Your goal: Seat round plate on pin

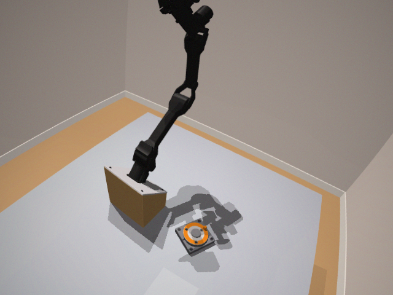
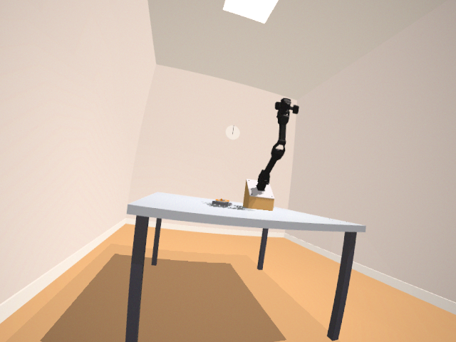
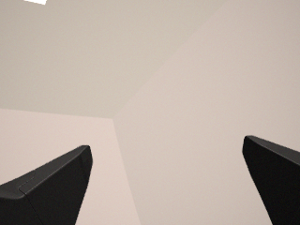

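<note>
The round plate (image 1: 186,236) (image 2: 221,200), with an orange ring and a paler centre, sits around the grey post (image 1: 195,233) on the dark square base (image 1: 201,246) (image 2: 221,204). Its orange tab (image 1: 205,227) points to the upper right in the top view. Several dark dots show on the plate; which is the hole by the tab, and where the pin is, I cannot tell. Whether the plate lies flat or tilted is too small to tell. My gripper (image 3: 169,150) is open and empty, high above the table and far from the plate, facing the walls and ceiling.
The arm stands on a box-shaped pedestal (image 1: 126,198) (image 2: 259,203) with a white top, close beside the base. Both are on the pale table (image 1: 269,222) (image 2: 301,217). The arm's shadow falls around the base. Walls surround the table.
</note>
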{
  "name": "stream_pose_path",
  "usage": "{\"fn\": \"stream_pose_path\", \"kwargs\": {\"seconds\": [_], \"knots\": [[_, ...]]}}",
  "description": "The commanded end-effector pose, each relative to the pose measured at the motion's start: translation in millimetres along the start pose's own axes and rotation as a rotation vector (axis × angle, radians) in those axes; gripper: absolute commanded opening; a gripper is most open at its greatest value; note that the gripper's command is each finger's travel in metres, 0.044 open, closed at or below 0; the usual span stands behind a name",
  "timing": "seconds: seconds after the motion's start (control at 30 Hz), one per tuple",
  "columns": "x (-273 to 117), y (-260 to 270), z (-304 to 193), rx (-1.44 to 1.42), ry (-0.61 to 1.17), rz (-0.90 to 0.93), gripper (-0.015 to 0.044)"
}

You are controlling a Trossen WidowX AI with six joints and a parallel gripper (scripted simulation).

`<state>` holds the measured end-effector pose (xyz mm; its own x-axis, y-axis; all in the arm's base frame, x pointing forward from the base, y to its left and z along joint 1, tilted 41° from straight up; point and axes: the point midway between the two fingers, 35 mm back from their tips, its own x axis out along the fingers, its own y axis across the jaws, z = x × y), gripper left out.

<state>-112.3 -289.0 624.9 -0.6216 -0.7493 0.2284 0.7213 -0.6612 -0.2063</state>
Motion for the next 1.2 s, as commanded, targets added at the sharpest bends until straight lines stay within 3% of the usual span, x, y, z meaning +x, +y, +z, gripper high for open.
{"fn": "stream_pose_path", "kwargs": {"seconds": [0.0, 0.1, 0.27, 0.47, 0.83, 1.17], "knots": [[1, 5, -1, -0.001, 0.001, 0.016, 0.0374], [4, 79, -19, -0.017, 0.01, 0.242, 0.0295], [-4, 141, -41, -0.042, 0.05, 0.426, 0.0164], [-60, 252, -75, -0.071, 0.119, 0.79, 0.0006], [-192, 380, -143, -0.204, 0.237, 1.284, 0.0], [-368, 432, -229, -0.377, 0.438, 1.786, 0.0]]}}
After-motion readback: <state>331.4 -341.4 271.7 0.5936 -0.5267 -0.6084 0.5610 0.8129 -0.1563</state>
